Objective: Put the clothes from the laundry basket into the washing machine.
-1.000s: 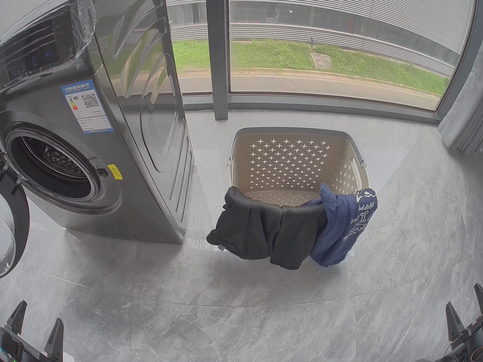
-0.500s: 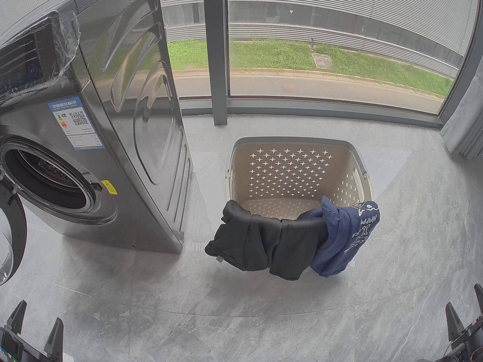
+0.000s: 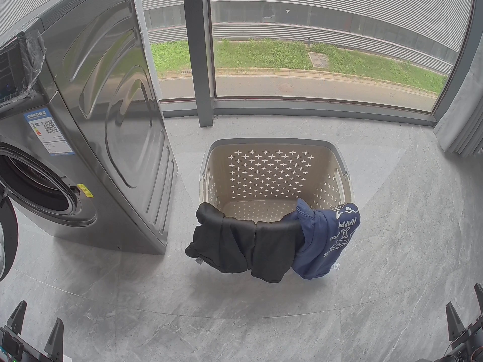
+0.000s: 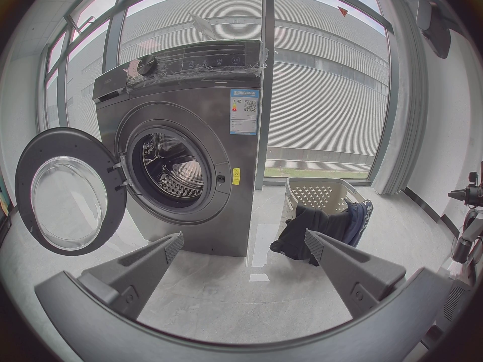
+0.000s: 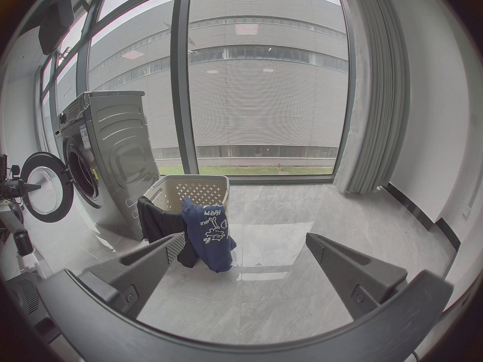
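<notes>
Both my grippers are spread wide, holding nothing. From the left I see: left gripper (image 3: 39,313) low, washing machine (image 3: 100,126) with door (image 4: 70,192) swung open, laundry basket (image 3: 274,143) on the floor beside it, black garment (image 3: 236,245) then blue garment (image 3: 324,242) draped over its near rim, right gripper (image 3: 463,297) low.

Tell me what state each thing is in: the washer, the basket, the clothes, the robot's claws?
washing machine door: wide open.
drum: no clothes visible inside.
laundry basket: standing upright.
black garment: draped over the basket's near rim.
blue garment: draped over the rim beside it.
left gripper: open, empty.
right gripper: open, empty.
</notes>
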Controlling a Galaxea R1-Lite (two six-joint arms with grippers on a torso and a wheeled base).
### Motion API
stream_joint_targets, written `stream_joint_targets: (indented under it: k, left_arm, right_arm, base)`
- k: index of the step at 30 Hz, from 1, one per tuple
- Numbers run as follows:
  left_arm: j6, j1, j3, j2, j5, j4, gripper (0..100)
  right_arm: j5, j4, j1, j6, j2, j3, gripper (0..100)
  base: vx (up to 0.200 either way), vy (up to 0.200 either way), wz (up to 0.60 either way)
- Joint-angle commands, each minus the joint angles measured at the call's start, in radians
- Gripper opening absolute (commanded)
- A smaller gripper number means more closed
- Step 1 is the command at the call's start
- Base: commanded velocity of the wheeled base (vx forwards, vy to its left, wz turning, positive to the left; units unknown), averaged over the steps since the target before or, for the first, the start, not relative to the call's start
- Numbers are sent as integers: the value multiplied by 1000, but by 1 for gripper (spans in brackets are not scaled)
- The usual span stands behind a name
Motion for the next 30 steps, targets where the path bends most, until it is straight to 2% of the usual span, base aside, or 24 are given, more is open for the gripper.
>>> stream_joint_targets:
  k: [1,9,15,30]
  left_arm:
    - [-1,1,15,-5,0,0,100]
    - [0,1,15,-5,0,0,100]
    - [-1,1,15,-5,0,0,100]
    - [0,1,15,-5,0,0,100]
  right_arm:
    - [0,-2,0,-1,-4,18,100]
    - [0,0,0,-1,-4,18,100]
    - [0,0,0,-1,-4,18,100]
    - [0,-2,0,-1,-4,18,100]
  base:
    - [0,0,0]
    - [0,0,0]
    - [0,-200,0]
    - [0,0,0]
